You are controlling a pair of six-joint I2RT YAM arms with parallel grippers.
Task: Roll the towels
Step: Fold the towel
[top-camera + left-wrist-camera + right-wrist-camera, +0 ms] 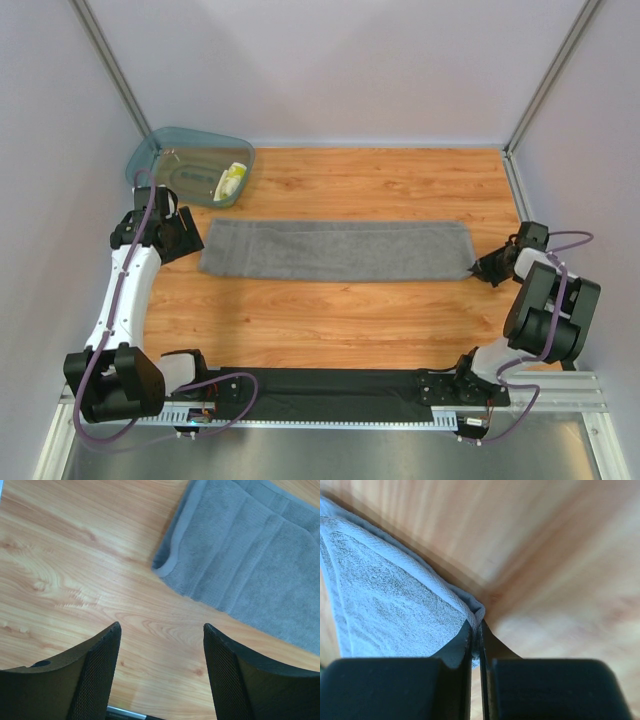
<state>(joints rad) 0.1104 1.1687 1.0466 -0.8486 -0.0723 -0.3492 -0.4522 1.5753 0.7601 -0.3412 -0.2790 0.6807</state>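
Top view: grey towel [337, 250] lay flat as long folded strip across mid table [380, 320]. Small yellow-white cloth [232, 180] sat in teal tub [160, 150], far-left corner. At strip's L end: left gripper [188, 236]; at R near corner: right gripper [478, 268].
Left wrist view: fingers spread wide, nothing between, over bare wood; towel corner ahead, apart.
Right wrist view: jaws clamped on towel corner edge.

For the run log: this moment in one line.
grey terry towel: flat, unrolled | right gripper: shut on its corner | left gripper: open, off towel
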